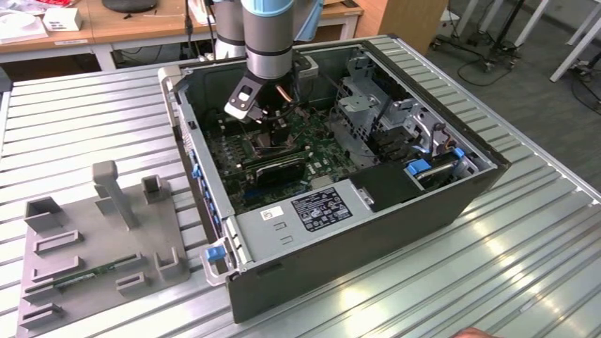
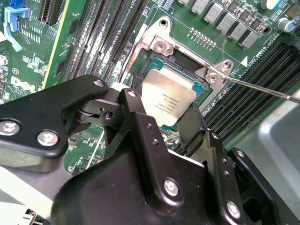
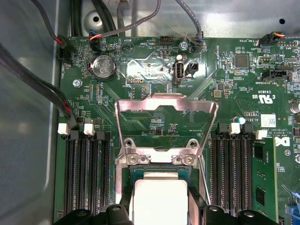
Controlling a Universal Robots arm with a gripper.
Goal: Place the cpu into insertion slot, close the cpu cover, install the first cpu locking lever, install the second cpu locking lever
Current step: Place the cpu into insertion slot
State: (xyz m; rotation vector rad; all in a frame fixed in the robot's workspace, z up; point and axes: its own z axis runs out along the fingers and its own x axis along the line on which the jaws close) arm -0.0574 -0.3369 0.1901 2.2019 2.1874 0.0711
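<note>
The cpu is gripped at two opposite edges by the jaws of the gripper, directly at the insertion slot of the motherboard. The cpu cover is swung open beyond the slot.

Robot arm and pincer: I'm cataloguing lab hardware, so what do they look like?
The arm is a silver-grey tube with a light blue joint band, and a white-and-black block is mounted near its wrist. The pincer is matte black: flat, angular linkage plates joined by pivots, studded with silver screw heads, narrowing to two slim fingers.
</note>
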